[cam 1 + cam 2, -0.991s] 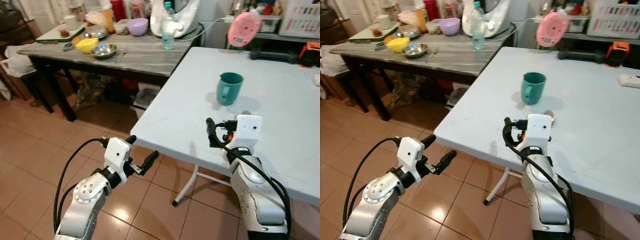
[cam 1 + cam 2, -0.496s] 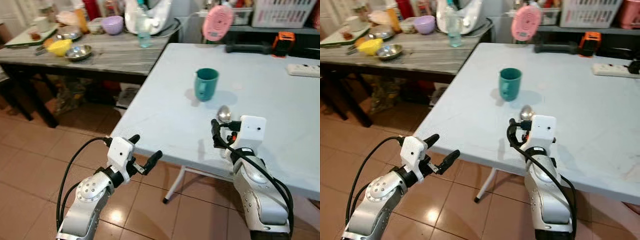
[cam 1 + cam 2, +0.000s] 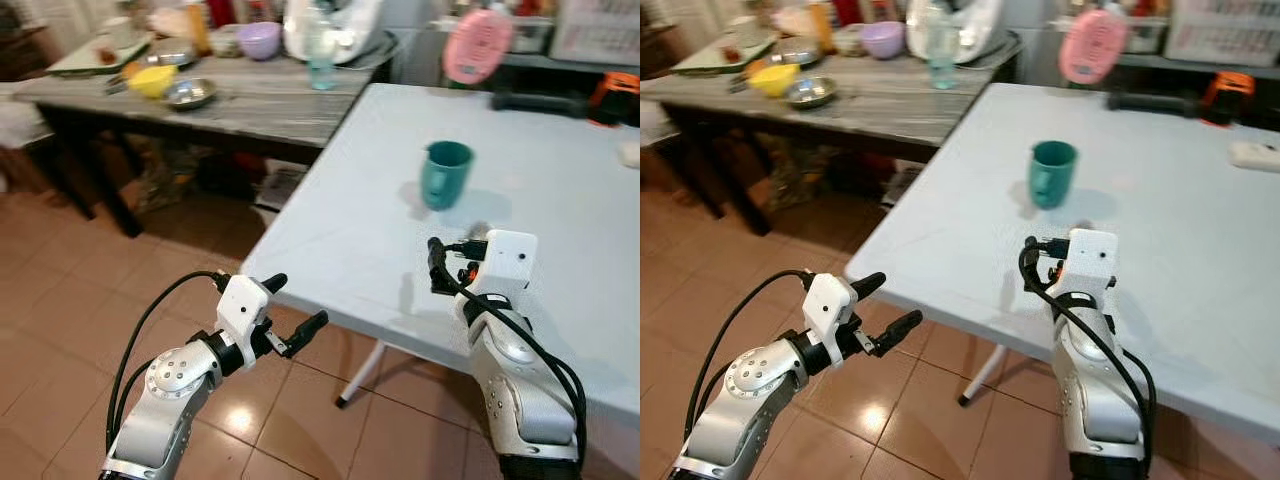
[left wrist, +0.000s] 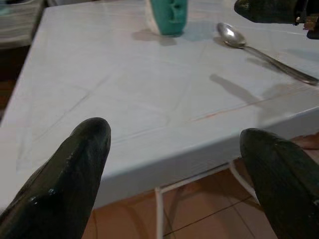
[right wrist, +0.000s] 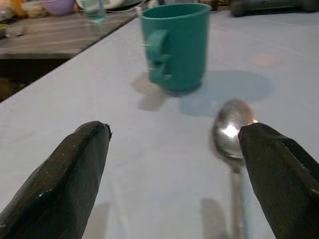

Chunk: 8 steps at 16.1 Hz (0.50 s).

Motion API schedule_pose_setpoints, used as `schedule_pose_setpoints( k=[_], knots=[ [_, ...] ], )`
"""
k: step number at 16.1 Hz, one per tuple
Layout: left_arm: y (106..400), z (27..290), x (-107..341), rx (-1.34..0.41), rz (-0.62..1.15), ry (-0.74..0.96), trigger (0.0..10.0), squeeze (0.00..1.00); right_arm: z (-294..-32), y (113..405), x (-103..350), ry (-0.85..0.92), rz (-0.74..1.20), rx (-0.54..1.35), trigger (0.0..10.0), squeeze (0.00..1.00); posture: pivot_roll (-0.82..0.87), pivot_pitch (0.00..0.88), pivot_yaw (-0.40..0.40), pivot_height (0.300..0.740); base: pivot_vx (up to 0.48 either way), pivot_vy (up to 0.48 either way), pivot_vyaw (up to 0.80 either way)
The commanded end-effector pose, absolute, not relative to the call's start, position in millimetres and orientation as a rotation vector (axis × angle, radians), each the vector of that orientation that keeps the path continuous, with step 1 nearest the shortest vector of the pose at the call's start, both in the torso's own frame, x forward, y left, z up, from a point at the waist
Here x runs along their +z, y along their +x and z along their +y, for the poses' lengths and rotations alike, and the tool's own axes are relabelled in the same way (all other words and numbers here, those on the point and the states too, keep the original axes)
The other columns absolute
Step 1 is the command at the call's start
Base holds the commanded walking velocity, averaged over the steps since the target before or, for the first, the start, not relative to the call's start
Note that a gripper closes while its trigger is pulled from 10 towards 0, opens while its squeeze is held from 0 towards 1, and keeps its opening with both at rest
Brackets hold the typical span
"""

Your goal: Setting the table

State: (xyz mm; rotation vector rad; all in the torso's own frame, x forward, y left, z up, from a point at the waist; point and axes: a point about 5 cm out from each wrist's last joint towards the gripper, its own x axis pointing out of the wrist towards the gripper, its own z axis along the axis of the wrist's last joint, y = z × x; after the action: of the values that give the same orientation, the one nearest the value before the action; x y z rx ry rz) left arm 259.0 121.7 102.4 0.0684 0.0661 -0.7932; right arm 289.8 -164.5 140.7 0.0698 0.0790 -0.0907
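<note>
A teal mug [image 3: 445,172] stands upright on the pale blue table [image 3: 340,230], handle towards me. A metal spoon [image 5: 229,132] lies flat just this side of the mug, its bowl nearest the mug. My right gripper [image 5: 174,130] hovers low over the table, open, pointing at the mug, with the spoon near one finger. Out in front of the table's near edge, over the floor, my left gripper [image 3: 295,305] is open and holds nothing. The left wrist view looks across that edge to the mug [image 4: 167,17] and the spoon [image 4: 264,55].
A dark-legged side table [image 3: 270,105] at the back left carries a yellow bowl [image 3: 152,80], a steel bowl [image 3: 190,93], a purple bowl [image 3: 258,40] and a water bottle [image 3: 320,60]. A pink fan [image 3: 477,45] stands behind. Tiled floor lies below my left arm.
The whole picture has swung left and then back right as the camera moved. Both grippers keep the same open pose; the mug and spoon have not moved.
</note>
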Motion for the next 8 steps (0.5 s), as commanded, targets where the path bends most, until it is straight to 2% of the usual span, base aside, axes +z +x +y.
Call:
schedule_pose_setpoints(
  k=[1, 8],
  knots=[
    [258.6, 125.0, 99.6, -0.794, 0.086, 0.071, 10.0, 0.00, -163.4, 290.9, 140.8, 0.069, 0.085, -0.090, 10.0, 0.00, -0.10, 0.024, 0.097, 0.740, 0.000, 0.000, 0.00],
    [258.6, 125.0, 99.6, -0.794, 0.086, 0.071, 10.0, 0.00, -163.4, 290.9, 140.8, 0.069, 0.085, -0.090, 10.0, 0.00, -0.10, 0.024, 0.097, 0.740, 0.000, 0.000, 0.00]
  ],
)
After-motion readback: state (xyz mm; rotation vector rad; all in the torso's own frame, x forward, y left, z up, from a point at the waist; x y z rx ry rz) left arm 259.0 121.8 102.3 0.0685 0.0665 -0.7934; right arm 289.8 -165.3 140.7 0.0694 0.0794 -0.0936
